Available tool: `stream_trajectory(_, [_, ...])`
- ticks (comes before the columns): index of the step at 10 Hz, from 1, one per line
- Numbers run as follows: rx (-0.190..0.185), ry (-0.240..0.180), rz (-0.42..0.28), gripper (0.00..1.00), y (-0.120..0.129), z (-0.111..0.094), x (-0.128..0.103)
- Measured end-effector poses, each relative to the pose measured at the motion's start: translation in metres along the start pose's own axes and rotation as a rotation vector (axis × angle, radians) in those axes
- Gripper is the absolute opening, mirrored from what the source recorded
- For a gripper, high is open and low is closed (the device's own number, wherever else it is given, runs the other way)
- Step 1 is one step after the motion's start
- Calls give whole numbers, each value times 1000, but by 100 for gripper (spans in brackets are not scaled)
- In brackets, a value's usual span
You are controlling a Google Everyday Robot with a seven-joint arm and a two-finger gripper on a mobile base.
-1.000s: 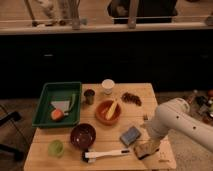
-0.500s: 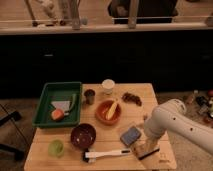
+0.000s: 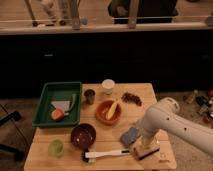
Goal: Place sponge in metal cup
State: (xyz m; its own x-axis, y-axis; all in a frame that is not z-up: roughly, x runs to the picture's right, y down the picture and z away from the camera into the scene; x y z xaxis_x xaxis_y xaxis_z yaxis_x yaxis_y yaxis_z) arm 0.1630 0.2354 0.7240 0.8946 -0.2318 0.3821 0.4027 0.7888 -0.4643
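Observation:
The blue-grey sponge [image 3: 129, 135] lies flat on the wooden table [image 3: 150, 92], right of centre near the front. The small grey metal cup [image 3: 89, 96] stands upright at the back, between the green tray and the white cup. My white arm reaches in from the right. Its gripper [image 3: 142, 141] is low over the table just right of the sponge, between it and the tan block. The arm's end hides most of the gripper, and I cannot tell whether it touches the sponge.
A green tray [image 3: 46, 100] with food sits at the left. Also here are a white cup [image 3: 108, 86], an orange bowl [image 3: 102, 115], a dark bowl [image 3: 82, 135], a green cup [image 3: 55, 148], a white-handled brush [image 3: 107, 154], a tan block [image 3: 145, 151] and dark bits [image 3: 132, 98].
My arm has swung left, bringing the gripper from over the tan block to right beside the sponge. Nothing on the table has moved.

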Motion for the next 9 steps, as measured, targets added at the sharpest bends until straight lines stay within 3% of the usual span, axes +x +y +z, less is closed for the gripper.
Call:
stream_trajectory(1, [7, 6, -75, 80, -9, 4, -6])
stream_trajectory(9, [15, -22, -218, 80, -42, 32, -26])
